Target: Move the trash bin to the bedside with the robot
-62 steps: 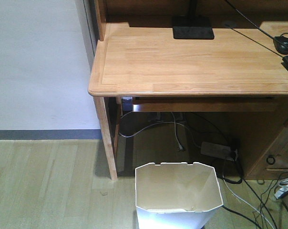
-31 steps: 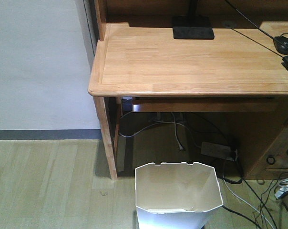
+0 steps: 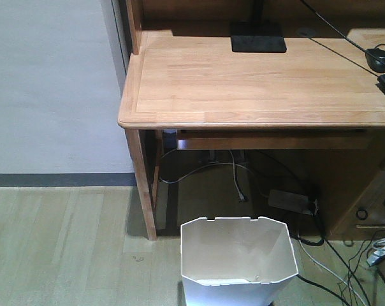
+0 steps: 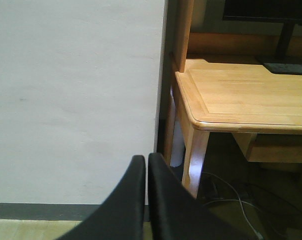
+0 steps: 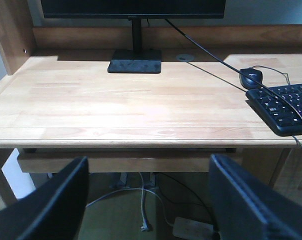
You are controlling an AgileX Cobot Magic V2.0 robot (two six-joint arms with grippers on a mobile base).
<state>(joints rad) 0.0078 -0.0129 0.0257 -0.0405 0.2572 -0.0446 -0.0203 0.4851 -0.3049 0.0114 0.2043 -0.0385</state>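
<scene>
Nothing is moving: we are facing the trash bin (image 3: 231, 293) under the desk's (image 3: 256, 83) front edge, left gripper (image 4: 145, 159) pressed together, right gripper (image 5: 148, 165) spread (cables (image 3: 310, 241) risking snags).

We logged the desk (image 3: 256, 83) as light wood, smooth with a soft sheen | trash bin (image 3: 238, 252) as white plastic, smooth, near matt | floor (image 3: 65, 242) as pale wood-look planks, matt | wall (image 3: 52, 83) matt, plain | left gripper (image 4: 146, 160) black, smooth, slightly glossy
</scene>
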